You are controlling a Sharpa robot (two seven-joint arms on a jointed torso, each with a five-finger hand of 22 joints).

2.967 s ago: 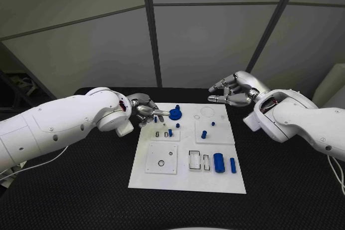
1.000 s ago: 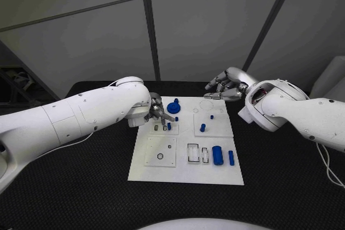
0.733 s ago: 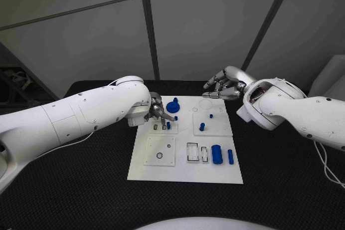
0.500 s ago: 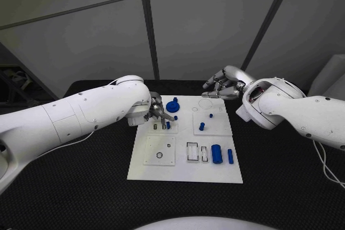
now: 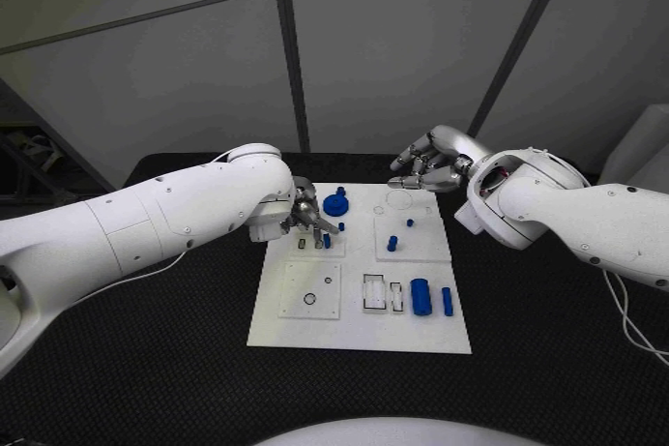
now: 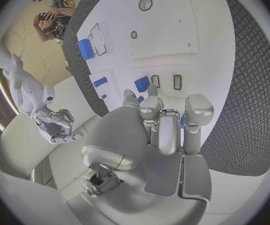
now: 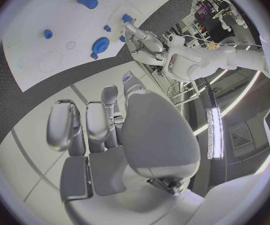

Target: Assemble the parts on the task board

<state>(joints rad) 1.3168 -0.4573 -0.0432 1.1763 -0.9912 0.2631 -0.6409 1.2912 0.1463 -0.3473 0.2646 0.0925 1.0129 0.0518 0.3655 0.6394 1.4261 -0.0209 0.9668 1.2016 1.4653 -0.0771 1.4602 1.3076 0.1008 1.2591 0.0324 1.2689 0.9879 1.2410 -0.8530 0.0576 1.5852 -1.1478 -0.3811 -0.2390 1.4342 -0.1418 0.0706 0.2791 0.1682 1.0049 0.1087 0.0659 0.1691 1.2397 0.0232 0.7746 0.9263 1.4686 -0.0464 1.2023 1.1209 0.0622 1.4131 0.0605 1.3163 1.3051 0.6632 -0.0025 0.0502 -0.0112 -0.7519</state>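
Observation:
The white task board lies mid-table. My left hand hangs over its far-left inset plate, fingertips bunched above a small blue peg beside two narrow slots. A square blue piece stands next to them. My right hand hovers over the board's far edge with loosely bent fingers and nothing in them. A blue gear sits between the hands. On the board's near right lie a thick blue cylinder and a thinner one.
Short blue pegs stand in the far-right inset. A small dark ring lies on the near-left plate, with rectangular frames beside it. Black matting surrounds the board. Grey wall panels stand behind the table.
Since three seconds ago the camera has shifted and my left arm reaches further over the board. Over the last second my right hand has eased slightly left; my left hand holds still.

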